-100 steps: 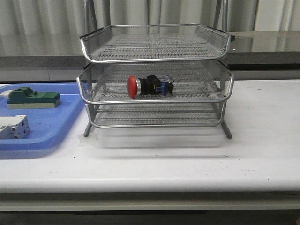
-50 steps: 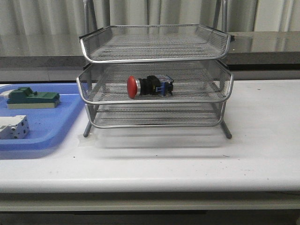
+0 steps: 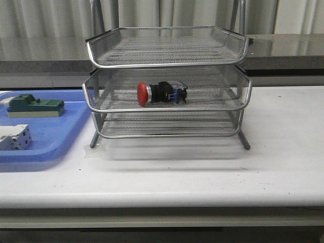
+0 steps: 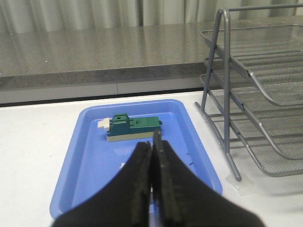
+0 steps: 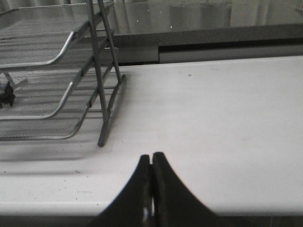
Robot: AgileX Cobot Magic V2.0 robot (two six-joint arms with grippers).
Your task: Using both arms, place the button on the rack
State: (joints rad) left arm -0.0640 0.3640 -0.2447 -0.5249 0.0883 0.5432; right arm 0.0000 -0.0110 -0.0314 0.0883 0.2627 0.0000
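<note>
The button (image 3: 161, 93), with its red head, black body and blue rear part, lies on its side in the middle tier of the silver wire-mesh rack (image 3: 167, 109). A small dark part of the button (image 5: 5, 94) shows at the edge of the right wrist view. Neither arm appears in the front view. My left gripper (image 4: 152, 144) is shut and empty, held up well short of the blue tray beside the rack (image 4: 265, 90). My right gripper (image 5: 151, 158) is shut and empty in front of the bare table, apart from the rack (image 5: 57, 75).
A flat blue tray (image 3: 55, 147) lies left of the rack, holding a green block (image 3: 35, 106) and a white terminal block (image 3: 14, 137). The green block (image 4: 131, 128) sits well beyond the left fingers, on the tray (image 4: 90, 161). A grey ledge and curtains stand behind the table.
</note>
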